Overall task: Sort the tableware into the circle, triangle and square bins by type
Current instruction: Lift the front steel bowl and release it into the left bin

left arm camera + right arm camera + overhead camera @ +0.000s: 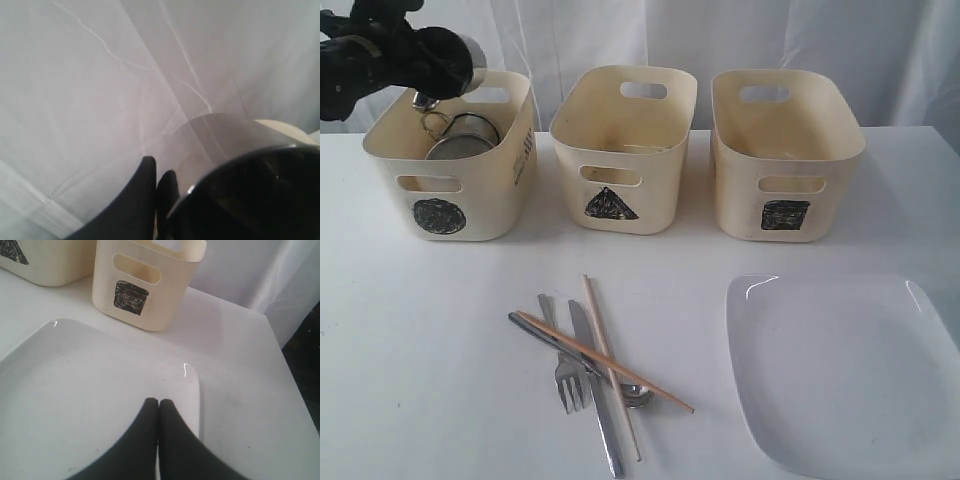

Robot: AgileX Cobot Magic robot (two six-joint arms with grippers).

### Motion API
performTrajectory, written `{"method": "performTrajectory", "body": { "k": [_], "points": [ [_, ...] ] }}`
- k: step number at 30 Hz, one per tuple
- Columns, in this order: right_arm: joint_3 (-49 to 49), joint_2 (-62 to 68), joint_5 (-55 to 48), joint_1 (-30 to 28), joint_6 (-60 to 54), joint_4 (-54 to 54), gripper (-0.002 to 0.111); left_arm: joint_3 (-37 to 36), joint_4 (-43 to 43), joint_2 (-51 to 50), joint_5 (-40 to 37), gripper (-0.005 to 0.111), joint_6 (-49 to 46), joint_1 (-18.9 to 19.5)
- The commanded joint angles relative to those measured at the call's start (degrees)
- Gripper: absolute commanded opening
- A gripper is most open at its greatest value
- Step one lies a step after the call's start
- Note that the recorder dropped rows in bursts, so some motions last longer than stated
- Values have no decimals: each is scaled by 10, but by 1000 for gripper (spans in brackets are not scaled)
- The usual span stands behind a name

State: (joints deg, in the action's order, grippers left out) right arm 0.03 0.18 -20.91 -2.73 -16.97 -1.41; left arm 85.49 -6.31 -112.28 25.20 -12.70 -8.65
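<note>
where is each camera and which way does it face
Exterior: before the table, raised, facing three bins; left arm shows.
Left wrist: facing the curtain; left gripper and steel cup show.
Right wrist: over the square plate, facing the square bin; right gripper shows.
Exterior and right wrist share the square plate and square bin.

Bright diffuse light; blur perhaps slight.

Cutlery pile (592, 380) left of plate (850, 370), before bins (660, 190).
</note>
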Motion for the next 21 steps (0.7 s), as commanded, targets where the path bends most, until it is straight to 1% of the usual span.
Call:
{"method": "performTrajectory", "body": {
  "k": [1, 4, 6, 7, 9, 12, 16, 19, 21],
  "points": [
    [0, -2, 8, 3, 3, -3, 0, 32, -20, -12, -42, 25, 7, 1],
    [0, -2, 8, 3, 3, -3, 0, 32, -19, -12, -51, 55, 14, 1],
    [0, -2, 8, 3, 3, -3, 0, 32, -16, -12, -50, 76, 53, 1],
    [0, -2, 8, 3, 3, -3, 0, 32, -16, -10, -50, 84, 71, 0],
    [0, -2, 8, 3, 3, -3, 0, 32, -16, -7, -48, 93, 91, 0],
    [0, -2, 8, 3, 3, -3, 0, 32, -16, 11, -35, 97, 91, 0],
    [0, -2, 8, 3, 3, -3, 0, 32, -16, 39, -39, 97, 89, 0],
    [0, -2, 8, 3, 3, -3, 0, 32, -16, 44, -65, 97, 89, 0],
    [0, -2, 8, 3, 3, -3, 0, 32, -16, 37, -99, 97, 89, 0]
  ]
}}
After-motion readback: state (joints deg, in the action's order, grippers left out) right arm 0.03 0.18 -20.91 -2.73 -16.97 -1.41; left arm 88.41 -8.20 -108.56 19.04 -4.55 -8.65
